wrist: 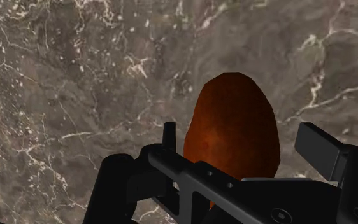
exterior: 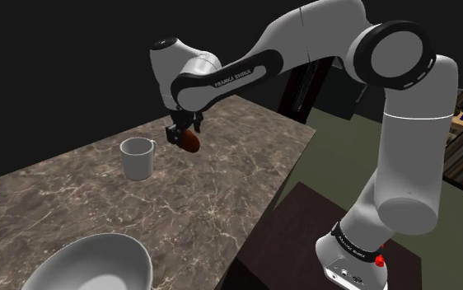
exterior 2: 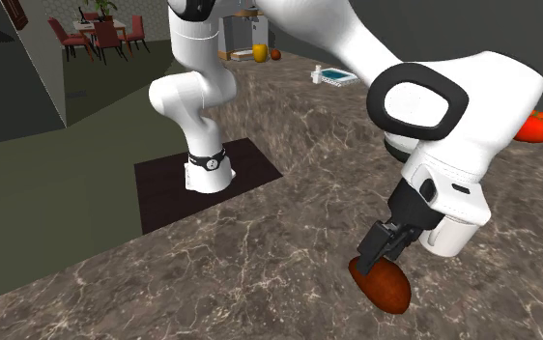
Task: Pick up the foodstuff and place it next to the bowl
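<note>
Item: reddish-brown oval foodstuff, resting between the open fingers of your pincer, on the middle of the marbled table, near a white mug. Destination: white bowl at the table's end nearest the shoulder view, well apart. Risk: the rounded piece may slip from your hold in transit, or clip the mug, which stands close to the likely path.
</note>
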Tool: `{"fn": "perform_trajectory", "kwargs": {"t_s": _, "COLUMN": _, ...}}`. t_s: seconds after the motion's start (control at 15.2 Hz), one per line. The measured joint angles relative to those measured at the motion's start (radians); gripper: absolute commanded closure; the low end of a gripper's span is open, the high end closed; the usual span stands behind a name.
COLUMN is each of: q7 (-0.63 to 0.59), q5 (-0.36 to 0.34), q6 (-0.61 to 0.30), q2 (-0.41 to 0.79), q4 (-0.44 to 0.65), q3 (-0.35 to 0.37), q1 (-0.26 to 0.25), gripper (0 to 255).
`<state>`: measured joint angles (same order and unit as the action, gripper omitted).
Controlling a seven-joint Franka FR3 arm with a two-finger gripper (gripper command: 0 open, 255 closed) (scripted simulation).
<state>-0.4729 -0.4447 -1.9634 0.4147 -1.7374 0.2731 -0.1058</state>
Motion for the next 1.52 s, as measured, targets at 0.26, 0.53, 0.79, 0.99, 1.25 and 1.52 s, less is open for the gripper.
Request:
{"fn": "perform_trajectory", "kwargs": {"t_s": 0.26, "q7": -0.007, "q5": -0.008, "q6": -0.029, "q2": 0.01, "q4": -0.02, "q3": -0.005, "q1": 0.003, "gripper": 0}}
{"fn": "perform_trajectory", "kwargs": {"t_s": 0.53, "q7": -0.008, "q5": -0.009, "q6": -0.031, "q2": 0.01, "q4": -0.022, "q3": -0.005, "q1": 0.004, "gripper": 0}}
{"fn": "perform_trajectory", "kwargs": {"t_s": 0.79, "q7": -0.008, "q5": -0.009, "q6": -0.031, "q2": 0.009, "q4": -0.021, "q3": -0.004, "q1": 0.003, "gripper": 255}}
{"fn": "perform_trajectory", "kwargs": {"t_s": 0.99, "q7": -0.009, "q5": -0.009, "q6": -0.031, "q2": 0.009, "q4": -0.021, "q3": -0.004, "q1": 0.003, "gripper": 255}}
{"fn": "perform_trajectory", "kwargs": {"t_s": 1.25, "q7": -0.008, "q5": -0.009, "q6": -0.031, "q2": 0.009, "q4": -0.022, "q3": -0.004, "q1": 0.003, "gripper": 255}}
{"fn": "perform_trajectory", "kwargs": {"t_s": 1.52, "q7": 0.006, "q5": 0.002, "q6": -0.002, "q2": -0.01, "q4": -0.009, "q3": -0.001, "q1": 0.006, "gripper": 255}}
